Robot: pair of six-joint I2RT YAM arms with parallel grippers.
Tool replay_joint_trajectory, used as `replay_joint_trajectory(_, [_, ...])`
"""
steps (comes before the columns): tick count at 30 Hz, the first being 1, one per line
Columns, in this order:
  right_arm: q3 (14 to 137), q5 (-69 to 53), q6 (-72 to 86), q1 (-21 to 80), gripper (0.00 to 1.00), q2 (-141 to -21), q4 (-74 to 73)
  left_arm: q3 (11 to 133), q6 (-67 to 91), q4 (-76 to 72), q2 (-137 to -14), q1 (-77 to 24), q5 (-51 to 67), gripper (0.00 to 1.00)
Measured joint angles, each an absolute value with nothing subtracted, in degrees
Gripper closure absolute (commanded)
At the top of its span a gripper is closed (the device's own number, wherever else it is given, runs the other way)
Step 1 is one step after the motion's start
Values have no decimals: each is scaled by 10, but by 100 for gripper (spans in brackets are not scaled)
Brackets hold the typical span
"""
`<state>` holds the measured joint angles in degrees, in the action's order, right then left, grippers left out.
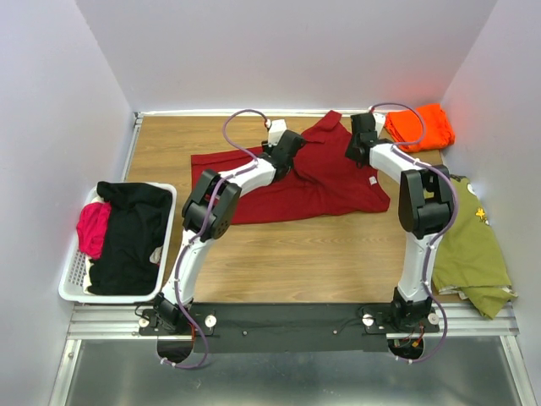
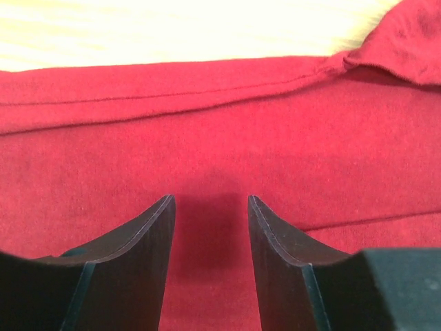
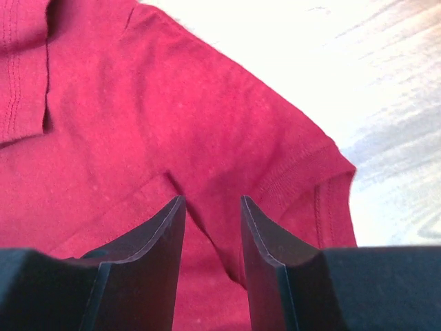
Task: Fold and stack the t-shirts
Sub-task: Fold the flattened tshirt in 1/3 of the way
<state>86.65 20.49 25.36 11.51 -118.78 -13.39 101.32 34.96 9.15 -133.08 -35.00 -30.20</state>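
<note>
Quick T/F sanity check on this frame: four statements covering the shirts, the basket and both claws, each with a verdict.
1. The left claw and right claw are both open over the dark red shirt. True.
2. The orange shirt lies in the basket. False: it sits at the far right corner of the table. The basket holds black cloth and pink cloth.
3. The left claw is shut on a fold of the dark red shirt. False: its jaws stand apart, with nothing pinched between them.
4. An olive green shirt lies at the table's right edge, beside the right arm. True.
</note>
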Motion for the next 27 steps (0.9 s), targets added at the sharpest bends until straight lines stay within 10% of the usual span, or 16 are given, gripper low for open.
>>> replay_joint_trajectory(27, [880, 114, 222, 115, 77, -1234, -133, 710, 376, 80, -1084, -365, -282, 46])
